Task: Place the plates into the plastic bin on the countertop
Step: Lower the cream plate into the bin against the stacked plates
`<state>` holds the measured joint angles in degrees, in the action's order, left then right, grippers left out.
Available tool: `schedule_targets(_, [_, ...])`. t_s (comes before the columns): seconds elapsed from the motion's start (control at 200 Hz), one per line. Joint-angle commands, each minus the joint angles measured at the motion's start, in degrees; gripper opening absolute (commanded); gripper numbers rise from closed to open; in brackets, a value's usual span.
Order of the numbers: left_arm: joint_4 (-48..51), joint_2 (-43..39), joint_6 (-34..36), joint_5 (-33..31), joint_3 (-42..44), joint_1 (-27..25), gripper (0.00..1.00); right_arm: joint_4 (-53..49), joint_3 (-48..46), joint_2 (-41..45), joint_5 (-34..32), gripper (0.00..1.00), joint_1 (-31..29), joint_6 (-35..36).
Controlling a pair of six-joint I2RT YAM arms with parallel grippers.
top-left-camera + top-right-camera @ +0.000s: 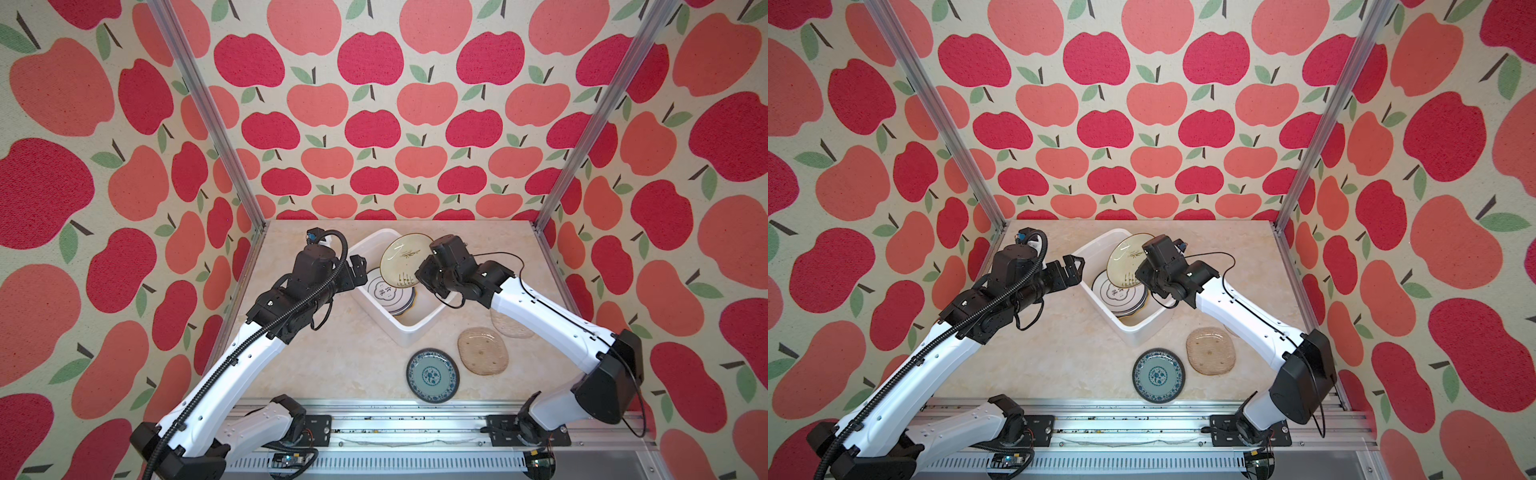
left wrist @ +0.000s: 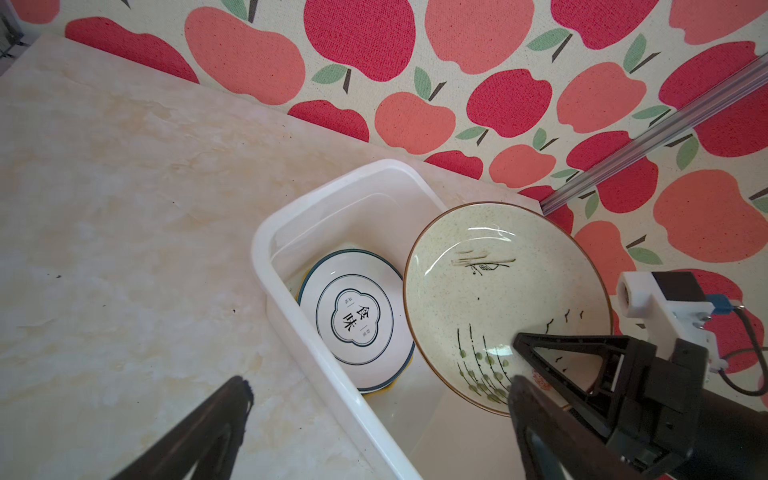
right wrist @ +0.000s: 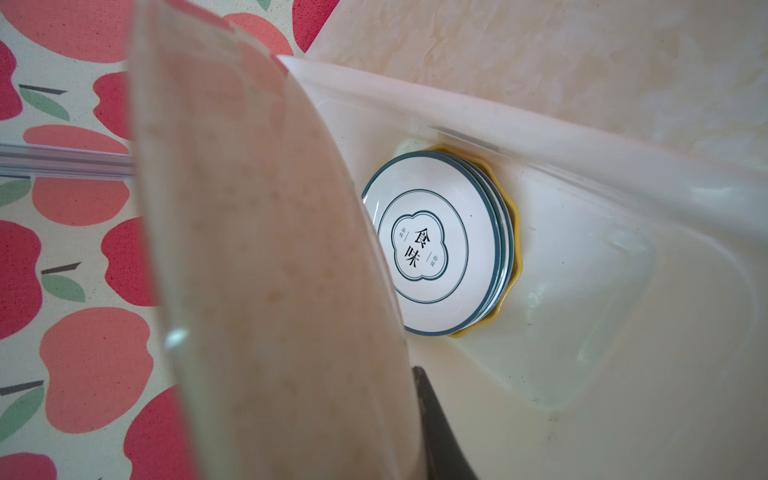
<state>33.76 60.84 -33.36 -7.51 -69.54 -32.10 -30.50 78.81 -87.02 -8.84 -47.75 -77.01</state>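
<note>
While the deep white rectangular plastic bin point(image 1: 415, 332) is standing askew toward the back of the beige marble-patterned surface point(image 1: 332, 357), a stack of plates is lying on its floor against the long wall nearer the left arm. A white round plate with a dark rim and black lettering point(image 1: 384, 291) is sitting on top. Similar dark-rimmed plates are showing beneath it in the right wrist view, and a yellow scalloped plate point(image 3: 514, 232) is lying at the bottom.

Over the bin's other side, a cream speckled plate with green painted sprigs point(image 1: 405, 259) is hanging steeply tilted, its face toward the left arm. The right end effector point(image 1: 422, 277) is pinching this plate by its lower rim. The left end effector point(image 1: 360, 269) is hovering by the bin's left rim, its fingers spread wide and apart from every plate.

Nearer the front, a blue-patterned round plate point(image 1: 432, 376) and a clear amber squarish glass plate point(image 1: 483, 351) are lying flat on the surface just beside each other. Another clear glass plate point(image 1: 509, 326) is lying partly hidden under the right arm.
</note>
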Motion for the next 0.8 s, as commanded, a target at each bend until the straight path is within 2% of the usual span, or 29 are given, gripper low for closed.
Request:
schedule_targets(0.0, [-1.79, -0.78, 3.96, 1.79, 1.35, 0.54, 0.99, 6.72, 0.2, -1.58, -5.02, 0.0, -2.27, -11.3])
schedule_targets(0.215, [-2.84, -3.72, 4.49, 4.51, 4.01, 4.03, 0.99, 11.97, -2.87, -3.59, -10.17, 0.0, -6.33, -24.21])
schedule_targets(0.365, [-2.28, -5.71, 4.54, 6.81, 5.24, 7.05, 0.99, 13.37, -3.95, -5.09, -11.29, 0.0, -7.42, -29.07])
schedule_targets(0.795, [-1.09, -4.65, 5.06, 8.3, 4.12, 8.64, 0.99, 17.06, -4.63, -10.08, 0.22, 0.0, -4.01, -32.0])
